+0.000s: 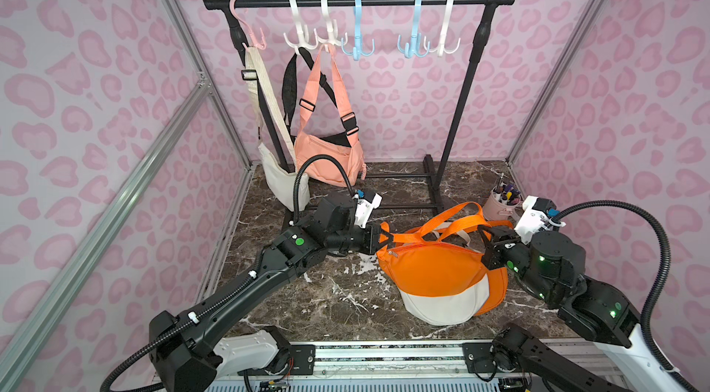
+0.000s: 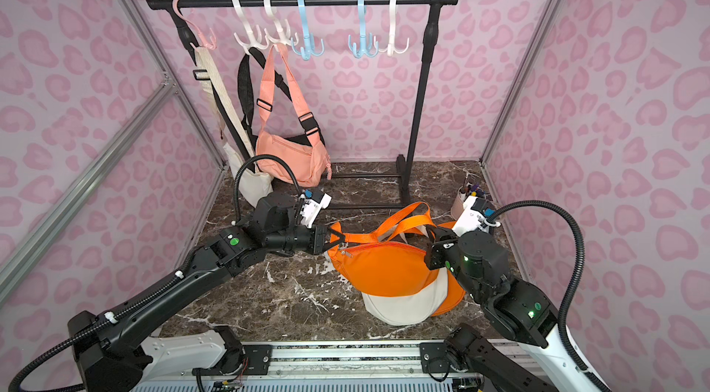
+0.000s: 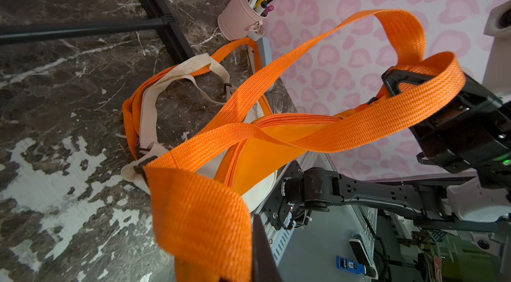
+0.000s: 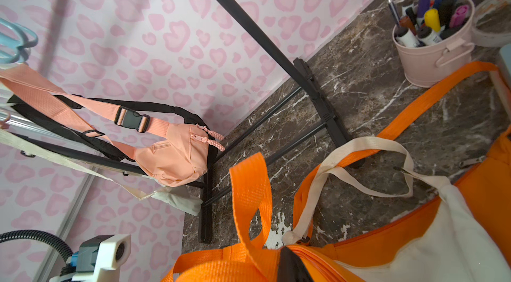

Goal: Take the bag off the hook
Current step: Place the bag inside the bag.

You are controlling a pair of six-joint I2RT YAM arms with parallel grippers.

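Upper left of both top views: cream sling bag hangs from a pink hook at the end of the black rail. Just right of it, peach waist bag hangs on a white hook. A black bag is partly hidden behind it.

Centre: left end effector, jaws together, clamped on the orange strap close to the bag's near end.

Right of centre, lower half: orange bag is held up off the marble counter, in front of a white bag lying there. It is off the hooks and well apart from the rail. The strap loops loosely above its body.

Further right: right end effector, jaws together, clamped on the same strap at the bag's other end. The left wrist view shows the webbing caught at its fingers.

Far right, near the wall: pink bucket of markers, just beside the strap.
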